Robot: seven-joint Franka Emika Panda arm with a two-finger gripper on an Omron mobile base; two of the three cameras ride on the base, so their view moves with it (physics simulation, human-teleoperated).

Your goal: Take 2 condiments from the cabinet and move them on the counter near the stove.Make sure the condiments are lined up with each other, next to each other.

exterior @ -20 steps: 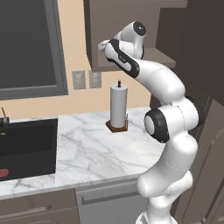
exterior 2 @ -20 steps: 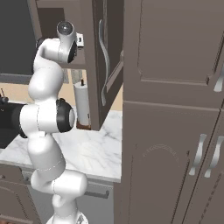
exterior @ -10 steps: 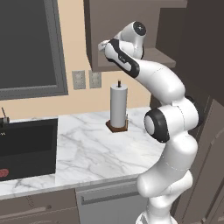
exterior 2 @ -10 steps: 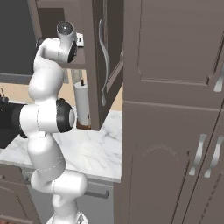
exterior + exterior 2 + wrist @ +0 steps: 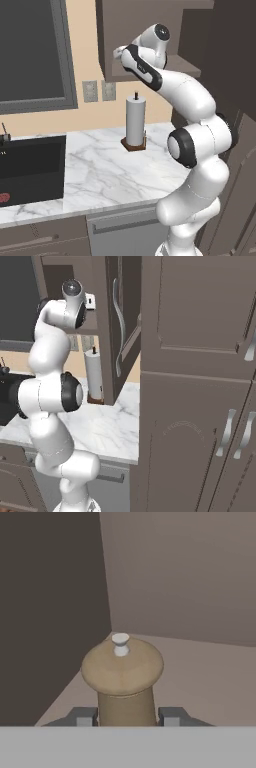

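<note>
The dark cabinet (image 5: 150, 35) hangs high on the wall, at about 12 o'clock in the left base view, and the white arm reaches up into its open shelf. Below it is the white marble counter (image 5: 100, 170). A paper-towel roll (image 5: 135, 121) stands on the counter, toward the back. The black sink (image 5: 30, 170) sits at about 9 o'clock in that same view.

In the hand view, the tan wooden shaker (image 5: 123, 679) stands upright on the cabinet shelf, near the back corner. It has a wide round top with a little white knob (image 5: 120, 644). The gripper (image 5: 126, 716) is at 6 o'clock in this view. One finger is on each side of the shaker's narrow body, touching it, so it is pinching the shaker.

I think the step now is to take the shaker out of the cabinet. To do it well, keep the squeeze firm and hold the shaker straight up. Lift it just a little off the shelf first. Then pull it straight back out of the opening, slowly, so the wide top does not bump the cabinet's side wall or door.
</note>
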